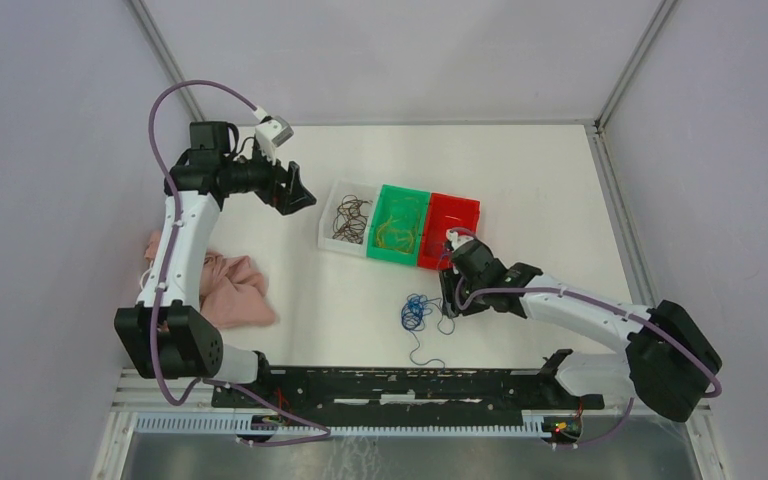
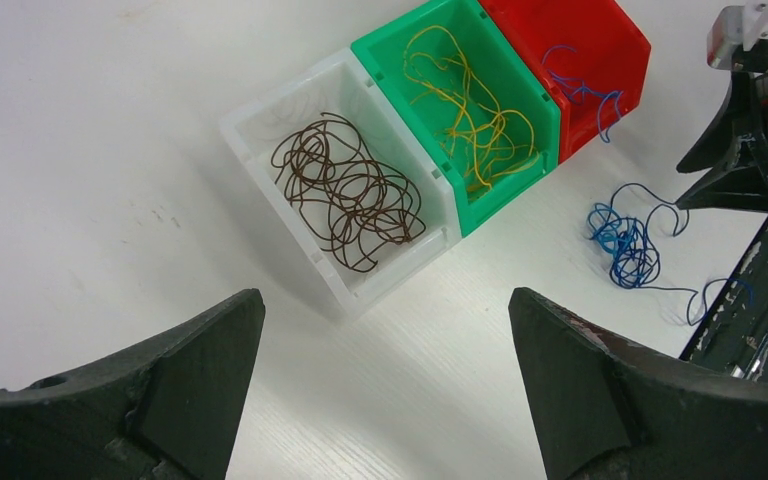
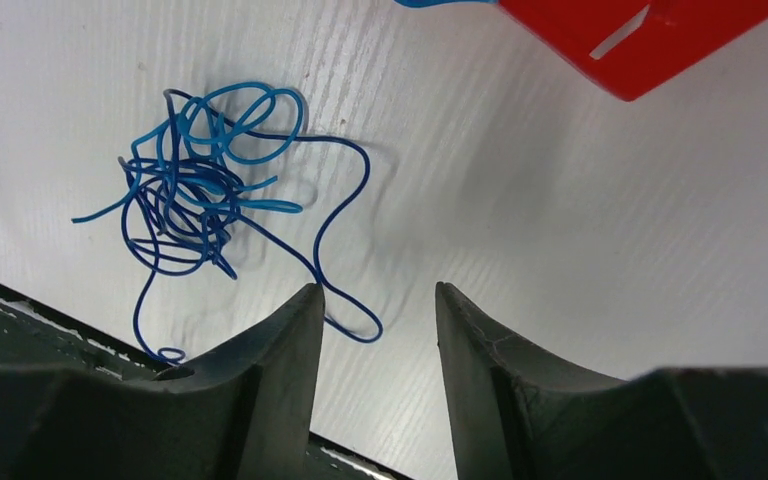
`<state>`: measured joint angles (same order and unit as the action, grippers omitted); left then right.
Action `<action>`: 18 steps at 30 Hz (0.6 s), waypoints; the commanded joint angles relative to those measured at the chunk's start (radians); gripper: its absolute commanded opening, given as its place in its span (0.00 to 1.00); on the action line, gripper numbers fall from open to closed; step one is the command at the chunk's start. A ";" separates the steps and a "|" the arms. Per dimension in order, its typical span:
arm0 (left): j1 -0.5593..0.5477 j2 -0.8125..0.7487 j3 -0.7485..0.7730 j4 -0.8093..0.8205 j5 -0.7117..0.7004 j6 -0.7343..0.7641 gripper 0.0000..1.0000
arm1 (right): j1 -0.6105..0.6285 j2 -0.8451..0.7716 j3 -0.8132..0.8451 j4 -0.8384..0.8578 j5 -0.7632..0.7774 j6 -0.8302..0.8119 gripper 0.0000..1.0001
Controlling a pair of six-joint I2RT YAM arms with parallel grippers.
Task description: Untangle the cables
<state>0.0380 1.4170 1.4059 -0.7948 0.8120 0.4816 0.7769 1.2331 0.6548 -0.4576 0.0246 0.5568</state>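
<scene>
The cables are sorted by colour. Dark brown strands (image 2: 350,190) lie in the white bin (image 2: 245,125), yellow-orange ones (image 2: 470,115) in the green bin (image 2: 380,50), and one blue strand (image 2: 580,90) hangs over the red bin (image 2: 610,40). A tangled blue bundle (image 3: 195,190) lies on the table in front of the bins (image 1: 417,312). My right gripper (image 3: 378,290) hovers low just right of it, open with a narrow gap. A loop of blue strand (image 3: 355,320) lies by its left fingertip, not clamped. My left gripper (image 2: 385,310) stands wide open and holds nothing, left of the white bin (image 1: 295,190).
A pink cloth (image 1: 225,290) lies at the left under my left arm. A black rail (image 1: 410,385) runs along the table's near edge, close to the blue bundle. Grey walls close in the sides and back.
</scene>
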 commanded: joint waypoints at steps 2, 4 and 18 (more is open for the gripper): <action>0.005 -0.040 0.010 -0.019 0.007 0.042 0.99 | 0.004 0.020 -0.060 0.158 -0.056 0.054 0.49; 0.005 -0.042 0.011 -0.019 0.006 0.044 0.99 | 0.004 0.005 -0.097 0.198 -0.064 0.076 0.46; 0.005 -0.050 0.020 -0.020 0.004 0.024 0.99 | 0.005 0.010 -0.137 0.277 -0.075 0.133 0.36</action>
<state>0.0380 1.4105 1.4055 -0.8158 0.8116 0.4889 0.7769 1.2469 0.5003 -0.2195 -0.0528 0.6624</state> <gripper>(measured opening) 0.993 0.301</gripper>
